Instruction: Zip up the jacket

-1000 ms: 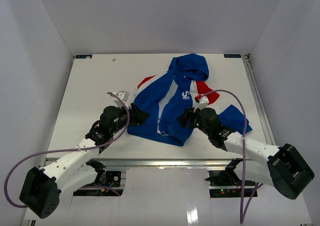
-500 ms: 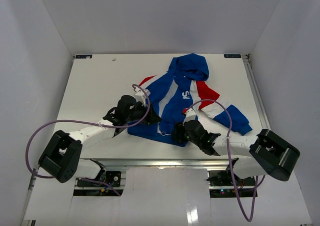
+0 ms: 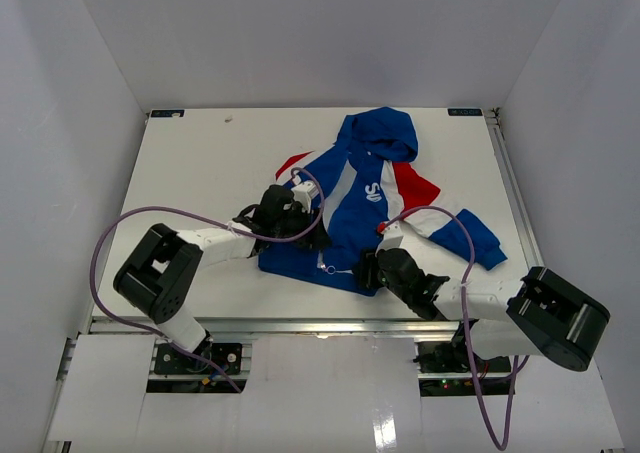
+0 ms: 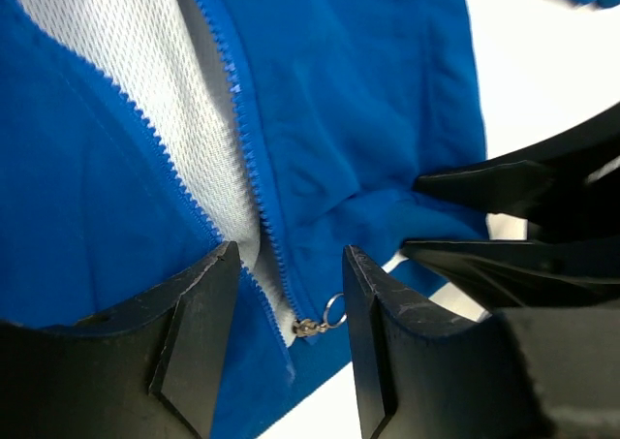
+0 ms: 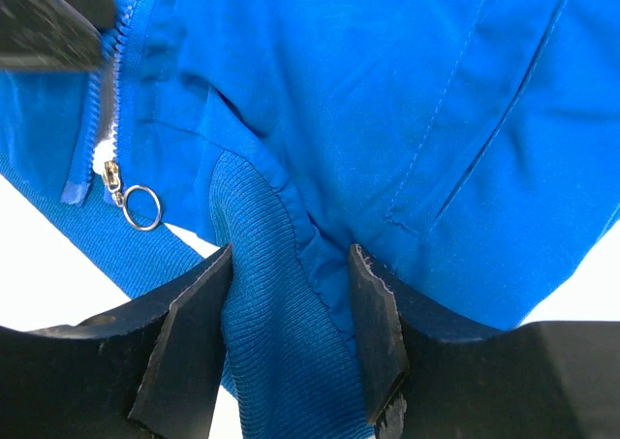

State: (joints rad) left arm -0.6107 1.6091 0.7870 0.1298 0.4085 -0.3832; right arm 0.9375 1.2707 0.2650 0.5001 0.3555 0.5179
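The jacket (image 3: 350, 188) lies flat on the table (image 3: 200, 153), right of centre, with its hood (image 3: 385, 133) toward the far edge and its hem (image 5: 262, 265) toward the arms. Its zip (image 4: 242, 139) is the long axis that matters. It runs from the hem away toward the hood, leaning a little to the right, and it gapes open along nearly its whole length, showing white lining. The left gripper (image 4: 289, 253) hangs over the near end of that line. Its fingers are spread and straddle the two rows of teeth, gripping nothing. The right gripper (image 5: 291, 255) sits just to the right of it at the hem, where it pinches a bunched fold of the ribbed edge. The slider (image 4: 306, 328) sits at the very bottom of the zip, between the left fingers but apart from both. Its ring (image 4: 332, 311) lies flat beside it, pointing toward the right arm. The left gripper is the nearer of the two to the slider, so the pull would probably run from there away from the arms while the right one anchors the hem.
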